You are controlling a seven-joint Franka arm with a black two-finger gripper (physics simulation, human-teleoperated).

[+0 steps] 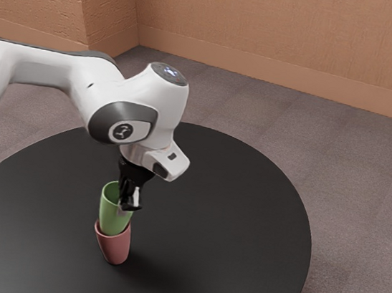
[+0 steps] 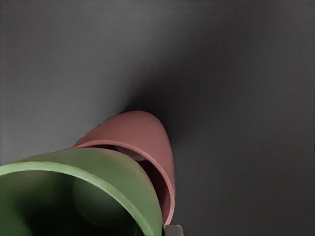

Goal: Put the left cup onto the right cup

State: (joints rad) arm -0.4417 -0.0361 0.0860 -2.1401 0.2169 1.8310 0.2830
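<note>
A green cup (image 1: 109,211) stands tilted inside a dull red cup (image 1: 115,246) on the round black table (image 1: 245,211), toward its front. My gripper (image 1: 129,201) comes down from above onto the green cup's rim on the side toward the exterior view's right. Its fingers pinch that rim wall, so it is shut on the green cup. In the wrist view the green cup (image 2: 98,172) lies right under my hand, nested in the red cup (image 2: 145,135). A fingertip (image 2: 173,229) shows beside the green rim.
The black tabletop spreads wide toward the exterior view's right and back. Its front edge lies beyond the bottom of the exterior view. Grey carpet and tan walls surround the table.
</note>
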